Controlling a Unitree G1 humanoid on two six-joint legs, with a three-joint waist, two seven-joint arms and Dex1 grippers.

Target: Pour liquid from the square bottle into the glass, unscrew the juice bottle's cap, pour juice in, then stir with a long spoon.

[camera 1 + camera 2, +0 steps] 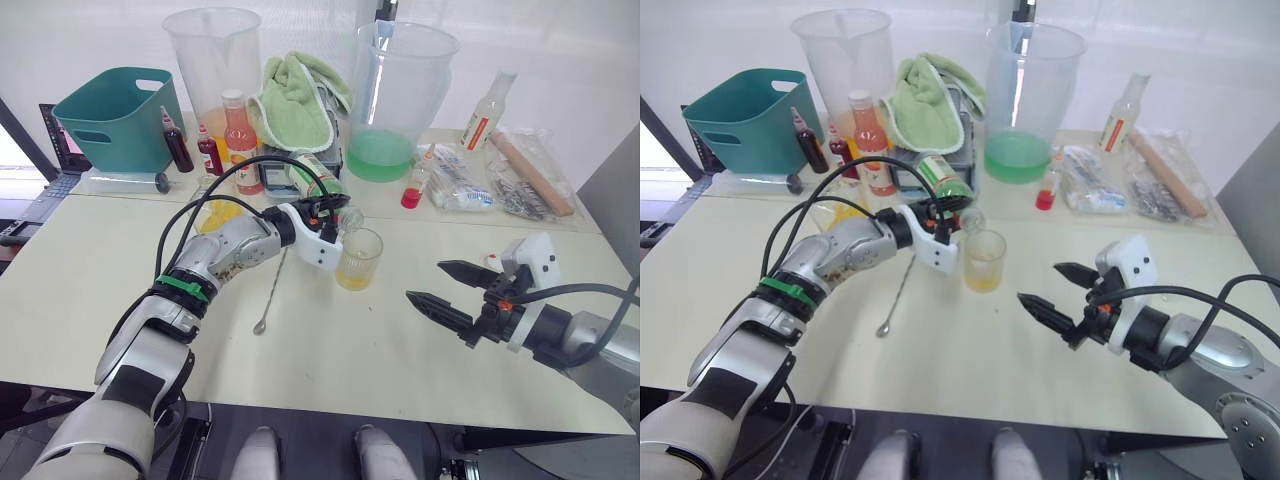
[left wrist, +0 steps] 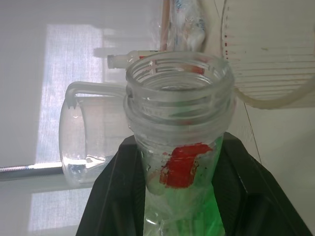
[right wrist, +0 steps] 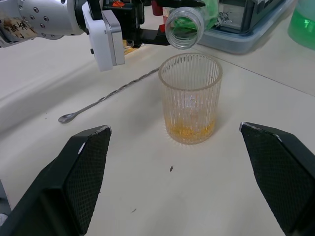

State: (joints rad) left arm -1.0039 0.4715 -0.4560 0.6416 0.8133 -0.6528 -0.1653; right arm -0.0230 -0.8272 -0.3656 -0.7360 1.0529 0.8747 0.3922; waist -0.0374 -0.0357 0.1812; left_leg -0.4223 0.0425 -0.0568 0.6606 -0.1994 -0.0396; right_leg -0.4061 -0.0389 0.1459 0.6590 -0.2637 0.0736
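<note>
Silver and thin, the long spoon [image 1: 271,293] lies on the table beside the left gripper [image 1: 325,212], which clamps the juice bottle [image 1: 322,183] tilted, mouth over the glass [image 1: 359,258]. Right of the glass, well apart, the right gripper [image 1: 447,289] hovers, fingers spread, holding nothing.

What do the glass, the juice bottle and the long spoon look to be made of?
The glass: clear ribbed glass, probably, judging by its thick fluted wall. The juice bottle: thin clear plastic, likely, with a moulded thread. The long spoon: shiny silver metal.
</note>
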